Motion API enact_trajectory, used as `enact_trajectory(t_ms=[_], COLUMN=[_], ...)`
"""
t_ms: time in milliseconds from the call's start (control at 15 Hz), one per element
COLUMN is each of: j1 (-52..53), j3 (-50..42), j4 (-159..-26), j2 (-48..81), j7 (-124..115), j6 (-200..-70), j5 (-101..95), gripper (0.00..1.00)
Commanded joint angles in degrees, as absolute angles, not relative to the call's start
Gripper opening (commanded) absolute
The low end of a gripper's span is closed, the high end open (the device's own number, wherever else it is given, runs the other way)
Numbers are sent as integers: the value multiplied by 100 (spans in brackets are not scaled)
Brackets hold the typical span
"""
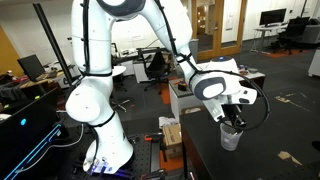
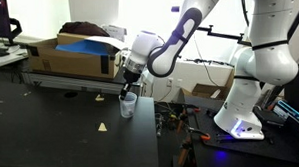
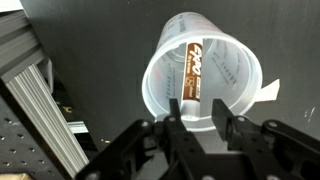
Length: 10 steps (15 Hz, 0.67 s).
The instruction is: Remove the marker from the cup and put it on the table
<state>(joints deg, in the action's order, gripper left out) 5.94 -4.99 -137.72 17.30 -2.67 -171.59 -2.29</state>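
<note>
Wrist view looks straight down into the cup [image 3: 246, 68], where the marker [image 3: 195, 72] leans from the floor near 12 o'clock up toward the rim at 6 o'clock. Its upper end lies between the fingers [image 3: 176, 125] of the claw [image 3: 197, 128]. The jaws stand narrowly apart around it, and I cannot tell whether the pads press it. The sound move, I judge, is to close squarely on that end, then lift along the marker's own slant so the light cup neither tips nor rides up with it. In an exterior view the claw [image 1: 233, 112] hangs directly over the cup [image 1: 230, 137] on the dark bench [image 1: 270, 150], the marker too small to make out. In an exterior view the claw [image 2: 128, 90] sits at 12 o'clock of the cup [image 2: 127, 105], and the bench [image 2: 61, 137] stretching toward 9 o'clock looks a sensible place to lay the marker.
</note>
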Motion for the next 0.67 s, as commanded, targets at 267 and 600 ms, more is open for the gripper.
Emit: enact_trajectory(t_ms=[267,600], j1=[629,647], j3=[-542,-594], j4=[-13686,-13730], j2=[1782,1647], j7=[-496,-532], j6=[-17007,-16898], j5=[-298,-318], gripper=[5,5])
